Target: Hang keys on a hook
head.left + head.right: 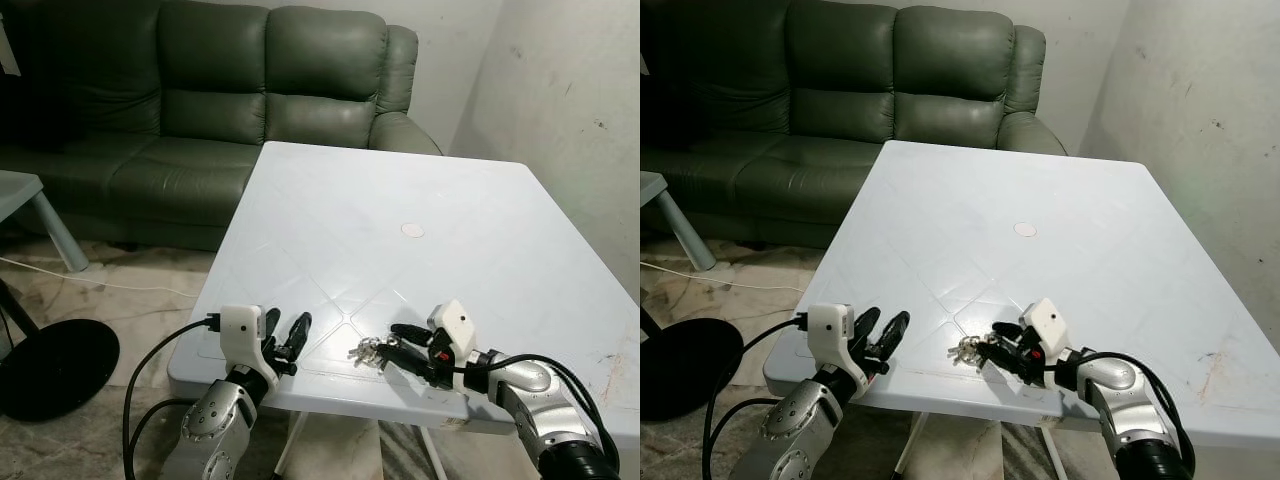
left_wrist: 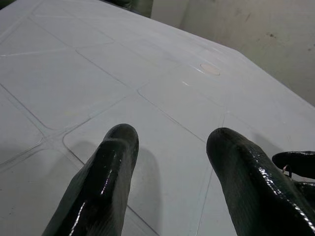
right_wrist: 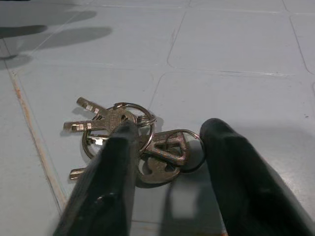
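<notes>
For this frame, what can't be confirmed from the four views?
- Whether the right gripper touches the keys: its fingers straddle them and cover part of the bunch in the right wrist view.
- Number of keys: overlapping, tiny in the head views.
- Table: its right side is cut off by the frame edge.

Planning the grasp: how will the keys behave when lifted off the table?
The keys are several loose pieces on rings, so they will likely dangle and swing rather than stay rigid. Lying flat on the smooth table, they may slide if nudged. The right gripper straddles them with open fingers, so it might pinch just one.
</notes>
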You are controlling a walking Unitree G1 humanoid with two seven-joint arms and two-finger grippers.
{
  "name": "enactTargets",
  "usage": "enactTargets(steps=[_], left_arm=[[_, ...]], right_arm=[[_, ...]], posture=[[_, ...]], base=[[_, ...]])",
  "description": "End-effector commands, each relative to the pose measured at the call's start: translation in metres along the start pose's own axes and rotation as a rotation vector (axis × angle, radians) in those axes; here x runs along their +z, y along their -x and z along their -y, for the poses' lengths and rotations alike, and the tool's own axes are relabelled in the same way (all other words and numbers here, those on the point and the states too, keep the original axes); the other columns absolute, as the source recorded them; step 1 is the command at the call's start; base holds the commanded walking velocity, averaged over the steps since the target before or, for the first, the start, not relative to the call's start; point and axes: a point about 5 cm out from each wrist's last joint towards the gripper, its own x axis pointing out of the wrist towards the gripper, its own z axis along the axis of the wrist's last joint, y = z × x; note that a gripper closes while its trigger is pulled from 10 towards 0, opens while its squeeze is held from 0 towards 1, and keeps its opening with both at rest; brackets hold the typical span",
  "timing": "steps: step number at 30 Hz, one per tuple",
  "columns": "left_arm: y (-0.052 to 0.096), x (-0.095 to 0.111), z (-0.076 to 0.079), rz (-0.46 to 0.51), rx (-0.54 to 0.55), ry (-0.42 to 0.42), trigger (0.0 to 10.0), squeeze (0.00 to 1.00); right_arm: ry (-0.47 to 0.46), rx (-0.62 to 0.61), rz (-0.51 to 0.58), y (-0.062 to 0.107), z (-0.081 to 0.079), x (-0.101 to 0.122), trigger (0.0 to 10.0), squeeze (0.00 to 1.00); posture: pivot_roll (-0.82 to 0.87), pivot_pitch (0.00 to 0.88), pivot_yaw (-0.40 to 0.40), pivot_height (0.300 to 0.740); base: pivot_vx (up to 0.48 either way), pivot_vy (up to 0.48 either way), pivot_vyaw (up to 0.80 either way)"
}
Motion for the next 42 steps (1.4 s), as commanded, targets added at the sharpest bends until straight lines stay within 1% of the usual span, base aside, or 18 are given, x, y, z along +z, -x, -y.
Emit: enactTargets(steps=[1, 34, 35, 36, 37, 41, 42], left_arm=[[-0.0035, 0.0055, 0.006, 0.023, -0.009, 0.016, 10.0, 0.0], [-0.0045, 0.0066, 0.0068, 0.028, -0.006, 0.02, 10.0, 0.0], [-0.0047, 0.0066, 0.0067, 0.028, -0.006, 0.02, 10.0, 0.0], [-0.0049, 0.0067, 0.0067, 0.028, -0.006, 0.02, 10.0, 0.0], [-0.0051, 0.0068, 0.0068, 0.028, -0.005, 0.02, 10.0, 0.0], [-0.0053, 0.0069, 0.0067, 0.029, -0.005, 0.02, 10.0, 0.0], [-0.0053, 0.0069, 0.0067, 0.029, -0.006, 0.02, 10.0, 0.0]], right_arm=[[0.008, -0.009, 0.012, 0.003, 0.0041, 0.0035, 0.0, 0.0], [0.025, -0.026, 0.034, 0.0007, 0.0063, 0.0063, 0.0, 0.0], [0.032, -0.033, 0.031, 0.0007, 0.007, 0.0063, 1.6, 0.0], [0.014, -0.038, 0.016, 0.0003, 0.008, 0.0047, 10.0, 0.0], [-0.002, -0.045, 0.006, 0.0006, 0.0096, 0.0038, 10.0, 1.0], [0.016, -0.054, 0.003, 0.0009, 0.0106, 0.0049, 10.0, 1.0], [0.019, -0.048, 0.004, 0.0006, 0.0103, 0.0052, 10.0, 0.0]], posture=[[0.06, 0.001, -0.07, 0.74], [0.06, 0.0, -0.07, 0.74], [0.06, 0.0, -0.07, 0.74], [0.06, 0.0, -0.07, 0.74], [0.06, 0.0, -0.07, 0.74], [0.06, 0.0, -0.07, 0.74], [0.06, 0.0, -0.069, 0.74]], base=[[0.0, 0.0, 0.0], [0.0, 0.0, 0.0], [0.0, 0.0, 0.0], [0.0, 0.0, 0.0], [0.0, 0.0, 0.0], [0.0, 0.0, 0.0], [0.0, 0.0, 0.0]])
